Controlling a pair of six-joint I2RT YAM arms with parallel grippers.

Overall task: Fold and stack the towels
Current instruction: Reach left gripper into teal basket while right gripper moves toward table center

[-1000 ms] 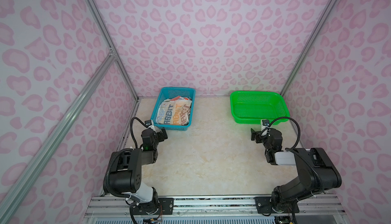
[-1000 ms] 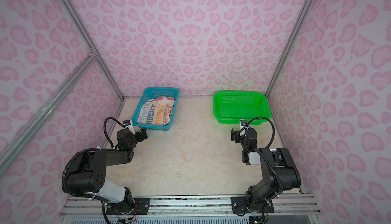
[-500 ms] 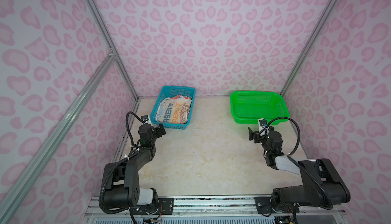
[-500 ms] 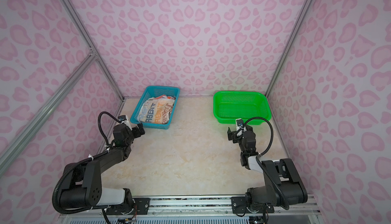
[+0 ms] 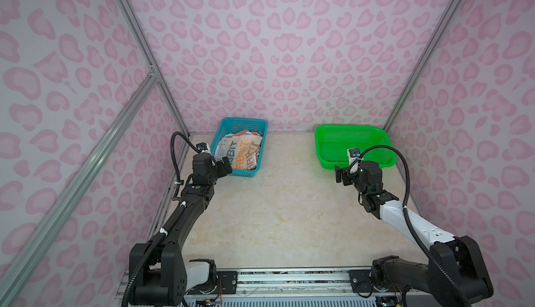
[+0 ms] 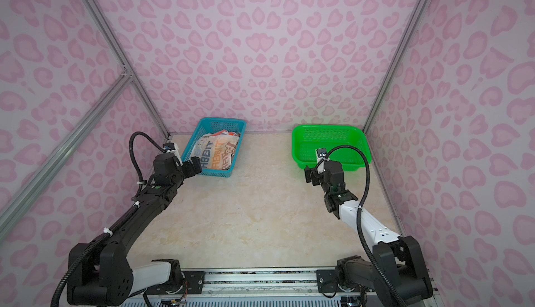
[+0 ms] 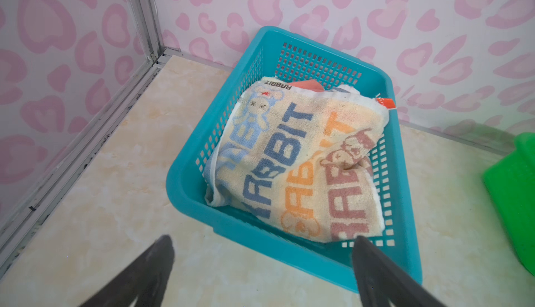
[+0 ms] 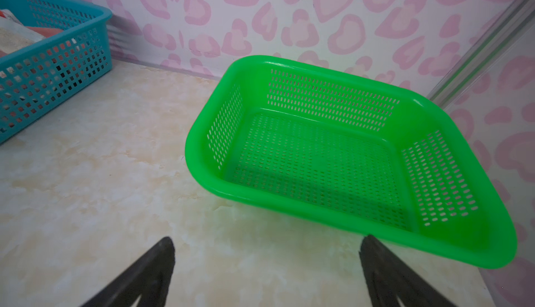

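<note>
My left hand [image 5: 224, 167] spread, empty, at blue basket [image 5: 244, 120] near rim; RABBIT towel [image 5: 240, 153] just ahead, lengthwise away. Also my right hand [image 5: 341, 175] spread, farther.

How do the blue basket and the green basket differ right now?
Contents: the blue basket holds the towels, crumpled, the RABBIT towel on top; the green basket is empty. Shape: the blue basket is narrower with square holes; the green basket is wider, with rounded corners and slot holes. Both are plastic mesh, standing near the back wall.
</note>
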